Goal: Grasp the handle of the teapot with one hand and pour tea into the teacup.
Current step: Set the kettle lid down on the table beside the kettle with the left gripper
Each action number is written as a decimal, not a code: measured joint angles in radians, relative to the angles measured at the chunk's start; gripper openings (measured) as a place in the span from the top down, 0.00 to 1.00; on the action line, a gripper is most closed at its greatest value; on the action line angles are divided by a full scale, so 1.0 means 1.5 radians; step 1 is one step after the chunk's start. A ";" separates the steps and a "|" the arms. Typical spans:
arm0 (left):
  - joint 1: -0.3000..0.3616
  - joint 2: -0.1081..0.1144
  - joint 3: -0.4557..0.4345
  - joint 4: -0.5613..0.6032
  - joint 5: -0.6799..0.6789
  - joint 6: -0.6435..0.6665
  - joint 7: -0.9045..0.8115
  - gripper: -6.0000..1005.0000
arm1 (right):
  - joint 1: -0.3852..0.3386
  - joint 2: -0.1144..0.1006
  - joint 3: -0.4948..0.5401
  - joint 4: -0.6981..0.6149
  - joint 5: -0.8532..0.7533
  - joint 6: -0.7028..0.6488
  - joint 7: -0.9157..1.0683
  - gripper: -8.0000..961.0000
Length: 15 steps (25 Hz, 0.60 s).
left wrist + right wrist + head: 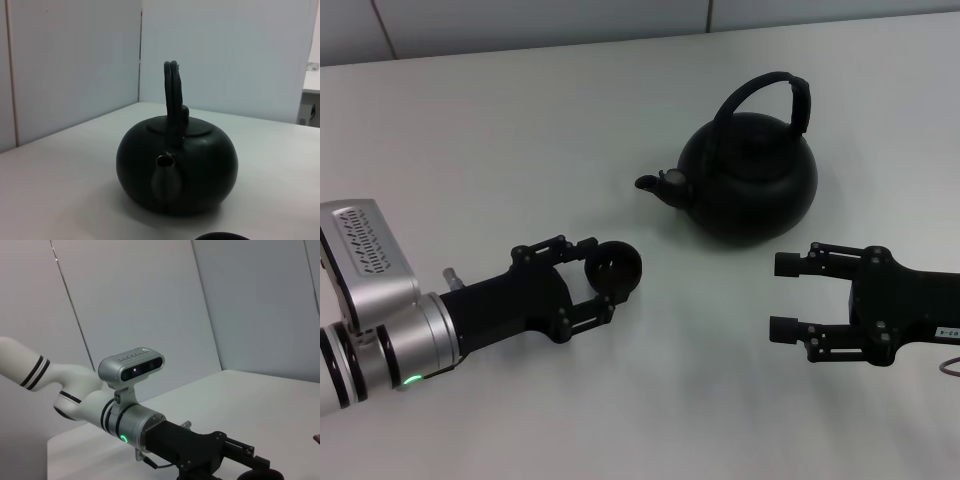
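Currently my left hand [597, 280] is closed around the teacup [614, 267], steadying it just beyond the spout of the teapot [750, 180] on the table [500, 140]. My right hand [785, 296] waits near the teapot's other side, fingers spread and empty, leaving the handle [770, 92] untouched.

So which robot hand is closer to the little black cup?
The left. The left gripper has its fingers around the teacup. The right gripper is held open, farther off above the table, near the teapot.
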 joint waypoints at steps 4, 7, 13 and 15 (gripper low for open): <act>0.004 0.000 0.004 0.000 0.000 -0.002 0.000 0.34 | 0.000 -0.001 0.000 0.000 0.000 0.000 0.000 0.18; 0.005 0.000 0.007 0.000 0.000 -0.007 0.000 0.34 | 0.000 -0.001 0.000 0.000 0.000 0.000 -0.001 0.18; 0.005 0.000 0.010 0.000 0.000 -0.021 0.000 0.33 | 0.002 -0.001 0.000 -0.003 0.000 0.000 -0.001 0.18; 0.005 0.000 0.010 0.000 0.000 -0.026 0.000 0.33 | 0.002 -0.001 -0.001 -0.004 0.000 0.000 -0.001 0.18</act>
